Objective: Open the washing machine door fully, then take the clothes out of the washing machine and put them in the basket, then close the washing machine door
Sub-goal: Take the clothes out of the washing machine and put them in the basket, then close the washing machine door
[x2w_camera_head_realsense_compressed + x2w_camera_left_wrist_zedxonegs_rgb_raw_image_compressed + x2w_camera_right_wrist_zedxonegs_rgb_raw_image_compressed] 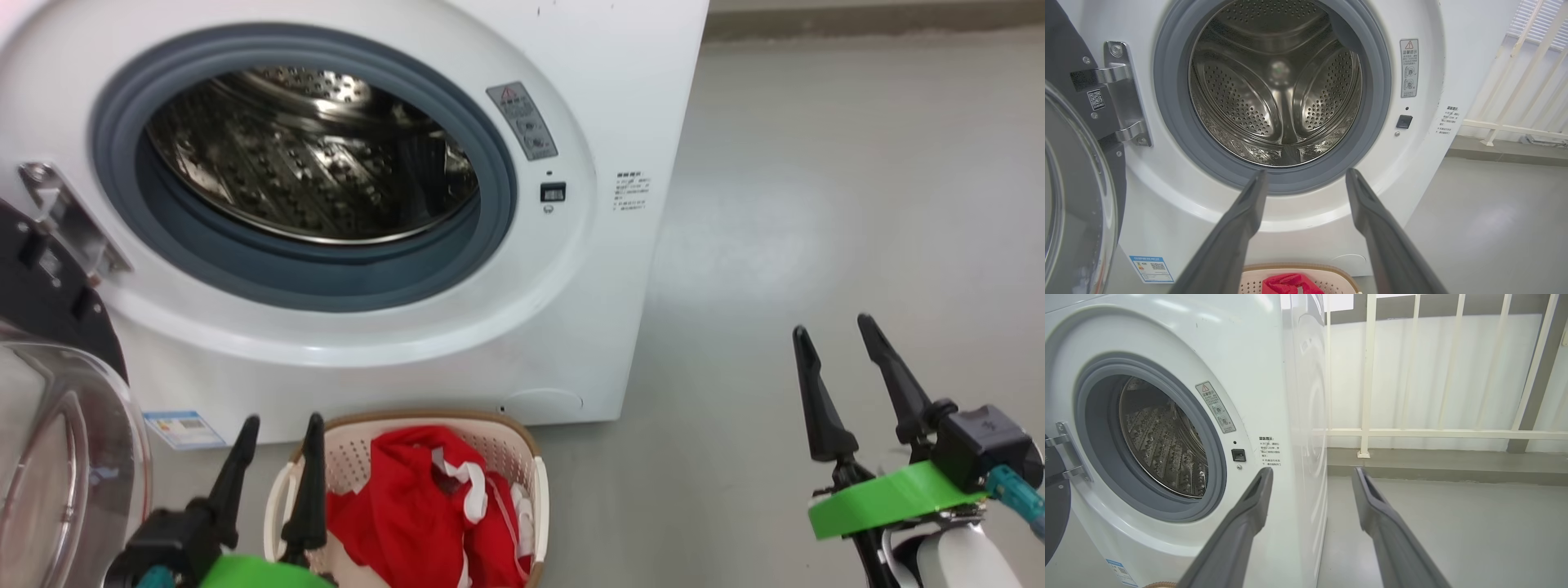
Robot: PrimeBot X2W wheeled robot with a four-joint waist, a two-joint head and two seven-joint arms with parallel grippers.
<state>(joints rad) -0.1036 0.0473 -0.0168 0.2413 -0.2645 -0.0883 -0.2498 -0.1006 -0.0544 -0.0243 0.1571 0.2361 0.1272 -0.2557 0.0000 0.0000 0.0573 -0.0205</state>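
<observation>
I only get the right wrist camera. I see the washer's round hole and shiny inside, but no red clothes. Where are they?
Observer: The clothes lie in the basket, on the floor in front of the washing machine.
Child: Is anything hiding deep in the washer?
Observer: The left wrist view looks straight in. The drum is bare steel down to its bottom, with no fabric.
Child: Is the other hand holding something?
Observer: No. The left gripper is open and empty, over the basket's left end.
</observation>
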